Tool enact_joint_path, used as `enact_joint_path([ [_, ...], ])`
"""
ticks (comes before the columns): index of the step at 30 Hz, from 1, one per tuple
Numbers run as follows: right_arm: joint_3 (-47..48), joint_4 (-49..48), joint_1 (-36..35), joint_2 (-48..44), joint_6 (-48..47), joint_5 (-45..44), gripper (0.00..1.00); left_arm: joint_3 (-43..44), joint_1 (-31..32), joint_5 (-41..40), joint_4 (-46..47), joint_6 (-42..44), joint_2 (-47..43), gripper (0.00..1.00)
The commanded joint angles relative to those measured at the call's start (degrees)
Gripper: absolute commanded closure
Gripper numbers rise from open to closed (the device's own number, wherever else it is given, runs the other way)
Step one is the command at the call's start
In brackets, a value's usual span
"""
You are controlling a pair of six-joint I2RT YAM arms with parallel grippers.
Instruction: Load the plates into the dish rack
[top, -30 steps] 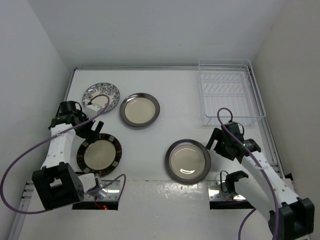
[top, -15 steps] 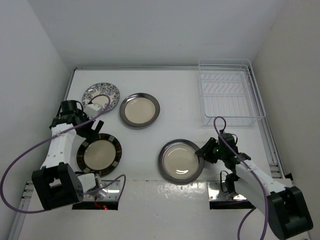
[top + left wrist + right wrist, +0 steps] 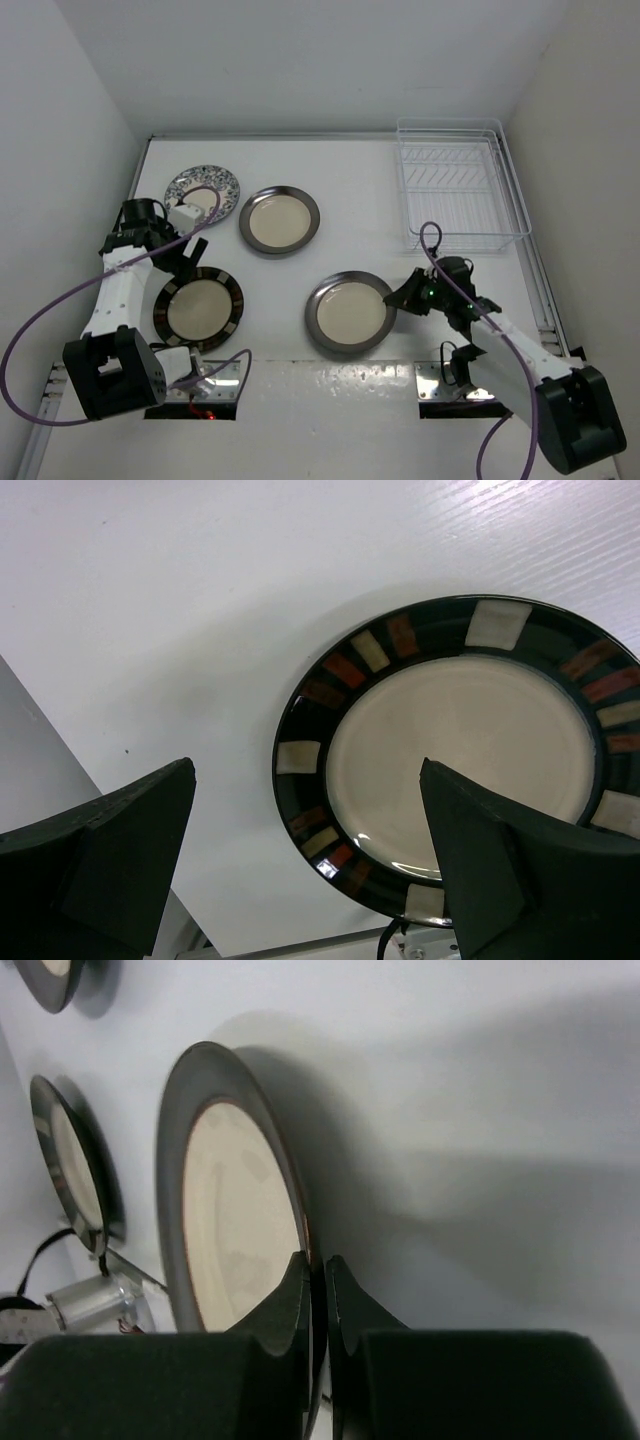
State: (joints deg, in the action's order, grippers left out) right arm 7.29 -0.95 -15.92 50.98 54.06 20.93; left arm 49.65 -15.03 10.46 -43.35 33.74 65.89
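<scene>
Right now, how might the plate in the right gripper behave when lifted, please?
The plate looks rigid, so it likely won't flex. Its glossy rim, pinched at one edge by the right gripper, may slip or droop.

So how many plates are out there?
4. The blue floral plate far left, a dark-rimmed plate beside it, a patterned-rim plate under the left gripper, and a fourth plate pinched at its rim by the right gripper. None seem hidden.
</scene>
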Motion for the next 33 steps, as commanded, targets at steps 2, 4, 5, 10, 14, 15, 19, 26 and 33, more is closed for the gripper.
enact_joint_path([
  [2, 14.5, 9.0, 0.1, 0.1, -11.2, -4.1, 1.0, 1.5, 0.4, 0.2, 0.6, -1.0, -0.2, 0.0],
  [4, 23.4, 10.5, -0.1, 2.0, -13.5, -4.3, 1.0, 2.1, 0.4, 0.8, 1.2, -1.0, 0.3, 0.0],
  [5, 25.5, 11.8, -0.1, 2.6, -14.9, -4.8, 1.0, 2.7, 0.4, 0.8, 1.3, -1.0, 1.1, 0.0],
  [10, 44.2, 12.3, 0.8, 8.5, -18.2, -11.4, 1.0, 5.5, 0.4, 2.5, 3.1, -1.5, 4.1, 0.0],
  [14, 58.5, 12.8, 2.9, 15.9, -22.1, -14.9, 1.0, 8.5, 1.6, 4.0, 3.7, -2.0, 7.1, 0.0],
  [15, 63.5, 13.5, 3.5, 18.9, -22.5, -15.2, 1.0, 8.5, 2.3, 4.0, 3.7, -2.0, 7.8, 0.0],
  [19, 77.9, 15.0, 8.4, 27.1, -25.3, -20.2, 1.0, 10.7, 5.0, 4.0, 4.9, -1.0, 10.7, 0.0],
  [26, 86.5, 13.4, 18.6, 33.0, -28.4, -28.1, 1.0, 16.9, 10.9, 5.6, 4.9, -3.1, 17.3, 0.0],
  [33, 88.0, 9.5, 25.7, 35.9, -35.2, -30.0, 1.0, 24.0, 16.3, 2.4, 3.3, -3.1, 20.3, 0.0],
])
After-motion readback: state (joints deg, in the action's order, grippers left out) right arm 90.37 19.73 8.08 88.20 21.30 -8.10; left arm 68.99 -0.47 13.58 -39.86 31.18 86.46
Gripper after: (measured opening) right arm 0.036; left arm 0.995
